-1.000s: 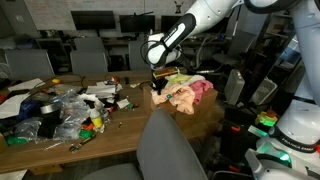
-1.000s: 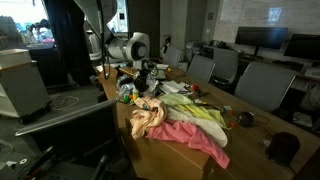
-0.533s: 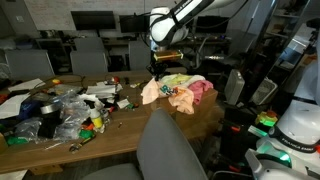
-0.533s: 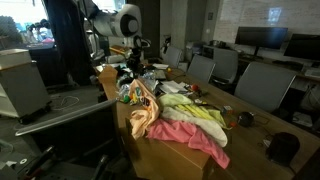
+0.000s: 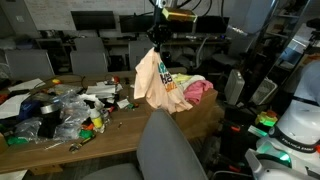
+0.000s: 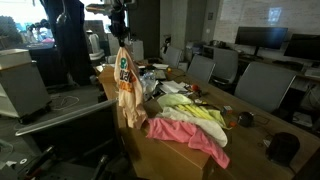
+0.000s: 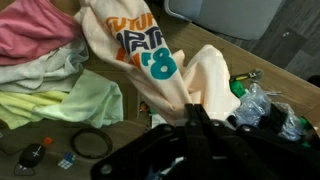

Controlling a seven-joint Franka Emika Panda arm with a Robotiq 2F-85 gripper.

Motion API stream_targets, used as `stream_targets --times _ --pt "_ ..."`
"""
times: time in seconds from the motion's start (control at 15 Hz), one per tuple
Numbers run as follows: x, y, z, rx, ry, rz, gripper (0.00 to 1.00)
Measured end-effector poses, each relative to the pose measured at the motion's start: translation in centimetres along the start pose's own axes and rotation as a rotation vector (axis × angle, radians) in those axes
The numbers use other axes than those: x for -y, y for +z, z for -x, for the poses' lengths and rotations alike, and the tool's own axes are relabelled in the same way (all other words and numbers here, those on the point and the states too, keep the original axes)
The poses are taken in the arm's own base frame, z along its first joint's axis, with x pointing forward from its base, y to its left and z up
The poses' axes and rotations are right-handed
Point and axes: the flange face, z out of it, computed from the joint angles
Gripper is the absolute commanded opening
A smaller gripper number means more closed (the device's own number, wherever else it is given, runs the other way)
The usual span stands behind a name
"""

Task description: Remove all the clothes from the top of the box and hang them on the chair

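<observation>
My gripper (image 5: 153, 42) is shut on a peach shirt (image 5: 155, 82) with a blue print and holds it high, so it hangs free above the cardboard box (image 5: 205, 118). It shows the same way in both exterior views, gripper (image 6: 120, 38) above shirt (image 6: 126, 88). In the wrist view the shirt (image 7: 150, 60) hangs from my closed jaws (image 7: 195, 112). A pink garment (image 6: 190, 138) and a yellow-green one (image 6: 197, 112) lie on the box top. A grey chair back (image 5: 172, 148) stands in front of the box.
A wooden table (image 5: 60, 142) holds a heap of plastic bags and small items (image 5: 60, 108). Office chairs (image 6: 260, 85) and monitors (image 5: 95, 20) stand behind. A dark ring (image 7: 90, 145) and a small bottle (image 7: 32, 155) lie on the table.
My gripper has risen well above the box with the peach shirt, which has lifted off the pile and now hangs full length.
</observation>
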Motion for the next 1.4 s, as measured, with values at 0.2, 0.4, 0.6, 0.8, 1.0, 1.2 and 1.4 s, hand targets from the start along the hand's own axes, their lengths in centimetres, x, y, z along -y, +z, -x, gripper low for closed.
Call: stream_targets --times 0.2,0.4,0.6,0.8,1.0,1.2,1.4 --pt "1.2 -6.4 2.4 -0.057 -0.044 -0.016 0.01" --pt "2.0 -11.2 4.8 -0.116 -0.078 -0.03 0.01" --pt "2.3 -14.5 7.2 -0.168 -0.107 -0.034 0.01" --pt "2.0 -16.3 9.7 -0.204 -0.124 -0.037 0.01" --pt "1.6 -17.0 12.6 -0.221 -0.146 -0.033 0.01" --pt "0.9 -16.7 15.7 -0.202 -0.174 -0.023 0.01" --pt "0.1 -15.6 18.5 -0.162 -0.193 -0.005 0.01"
